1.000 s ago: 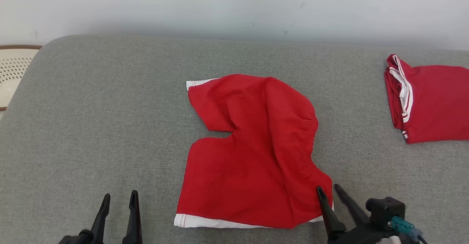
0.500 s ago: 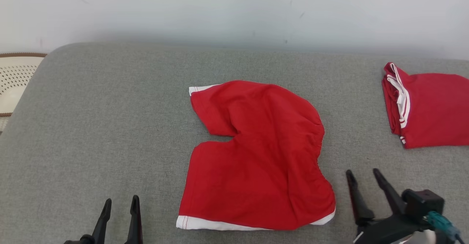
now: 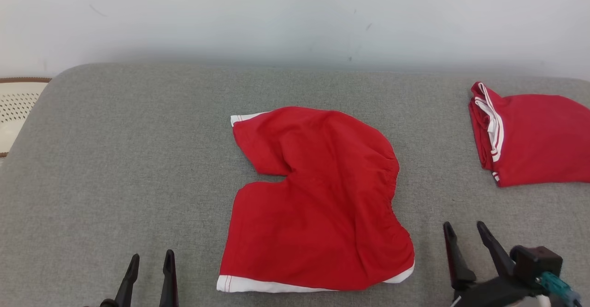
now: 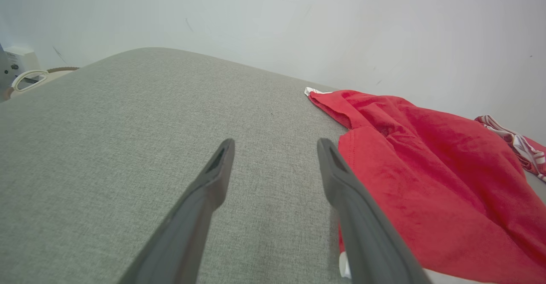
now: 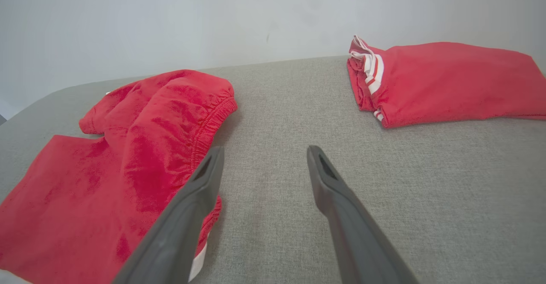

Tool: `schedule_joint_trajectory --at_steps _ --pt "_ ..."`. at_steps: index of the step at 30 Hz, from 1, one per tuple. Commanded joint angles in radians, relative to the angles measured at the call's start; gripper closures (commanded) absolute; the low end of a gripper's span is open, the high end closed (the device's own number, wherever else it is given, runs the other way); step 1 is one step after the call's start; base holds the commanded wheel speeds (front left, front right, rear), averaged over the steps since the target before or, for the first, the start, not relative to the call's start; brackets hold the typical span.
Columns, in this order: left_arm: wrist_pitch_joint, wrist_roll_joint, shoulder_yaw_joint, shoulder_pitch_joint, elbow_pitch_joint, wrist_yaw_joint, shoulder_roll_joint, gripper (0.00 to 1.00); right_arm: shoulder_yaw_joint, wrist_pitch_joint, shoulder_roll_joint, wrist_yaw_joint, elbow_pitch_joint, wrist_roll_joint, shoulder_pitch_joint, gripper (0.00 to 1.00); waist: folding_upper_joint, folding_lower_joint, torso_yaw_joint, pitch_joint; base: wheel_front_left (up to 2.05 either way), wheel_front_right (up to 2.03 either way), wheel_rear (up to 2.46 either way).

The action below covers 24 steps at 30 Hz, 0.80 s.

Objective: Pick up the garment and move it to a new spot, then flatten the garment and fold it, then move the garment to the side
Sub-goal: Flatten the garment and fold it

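Observation:
The garment (image 3: 318, 201), red shorts with white hems, lies spread on the grey cushion (image 3: 138, 159) in the middle of the head view, legs pointing left and an elastic waistband on its right side. It also appears in the left wrist view (image 4: 426, 177) and the right wrist view (image 5: 128, 156). My right gripper (image 3: 463, 228) stands open just right of the garment's near right corner, holding nothing. My left gripper (image 3: 151, 260) is open at the lower left, well clear of the cloth. Both pairs of fingers hover over bare cushion.
A second red garment (image 3: 534, 136), folded with white stripes, lies at the far right of the cushion (image 5: 443, 79). A pale perforated basket (image 3: 16, 109) sits beyond the cushion's left edge. A white wall rises behind the cushion.
My right gripper has let go of the garment's near right corner, opened and drawn back to the right. The garment now lies free. The head camera has shifted slightly.

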<state>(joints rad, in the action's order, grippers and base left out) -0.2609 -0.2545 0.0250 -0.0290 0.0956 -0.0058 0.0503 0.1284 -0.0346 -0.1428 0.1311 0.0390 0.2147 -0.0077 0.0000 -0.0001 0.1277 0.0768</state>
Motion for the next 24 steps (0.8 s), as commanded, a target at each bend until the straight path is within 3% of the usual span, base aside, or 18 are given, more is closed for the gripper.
schedule_joint_trajectory --at_steps 1,13,24 --pt "-0.004 0.004 -0.001 0.013 -0.001 0.0 0.001 0.0 0.014 -0.004 -0.008 -0.001 0.004 0.014 -0.02 0.0 0.0 0.0001 -0.001 -0.001 0.0 0.0 0.0" --pt "-0.004 -0.001 0.021 -0.002 0.006 0.0 0.001 0.0 0.142 0.017 -0.043 -0.001 0.215 0.129 -0.257 0.0 0.0 0.0001 0.033 0.004 0.0 0.0 0.0" --pt "-0.004 -0.023 0.038 -0.015 0.01 0.008 0.001 0.0 0.184 0.031 -0.043 -0.001 0.555 0.191 -0.447 0.0 0.0 0.0001 0.104 0.028 0.0 0.0 0.0"
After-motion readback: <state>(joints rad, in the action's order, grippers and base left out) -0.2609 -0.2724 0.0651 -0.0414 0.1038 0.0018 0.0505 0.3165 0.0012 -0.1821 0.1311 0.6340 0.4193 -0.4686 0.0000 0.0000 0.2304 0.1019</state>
